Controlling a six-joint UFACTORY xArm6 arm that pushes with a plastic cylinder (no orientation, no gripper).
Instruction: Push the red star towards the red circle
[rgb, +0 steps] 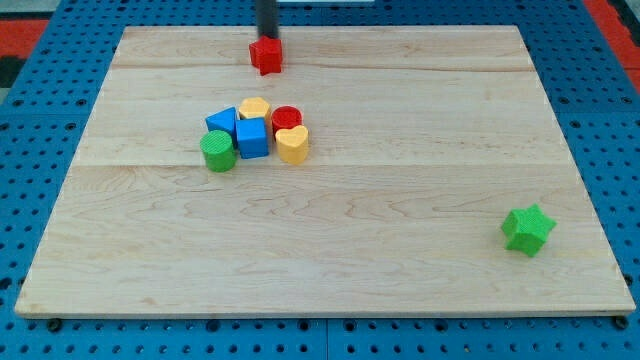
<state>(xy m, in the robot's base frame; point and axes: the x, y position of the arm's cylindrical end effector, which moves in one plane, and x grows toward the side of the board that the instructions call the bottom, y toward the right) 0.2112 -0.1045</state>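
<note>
Pushing underway: my tip (268, 38), a bare rod grasping nothing, is set behind red star (266, 56); a downward shove toward red circle (287, 118) is needed.

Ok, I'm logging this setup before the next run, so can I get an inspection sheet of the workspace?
Surface: wooden board, flat, pale.
Job's things: red star near the view's top edge; red circle in the central cluster, below the star in the view.
Clutter: yellow block, blue triangle-like block, blue cube, green cylinder and yellow heart packed around the red circle; green star alone at the view's lower right.
Tool: my tip at the red star's top side.
Cables: nothing seen.
Surroundings: blue perforated base around the board.
</note>
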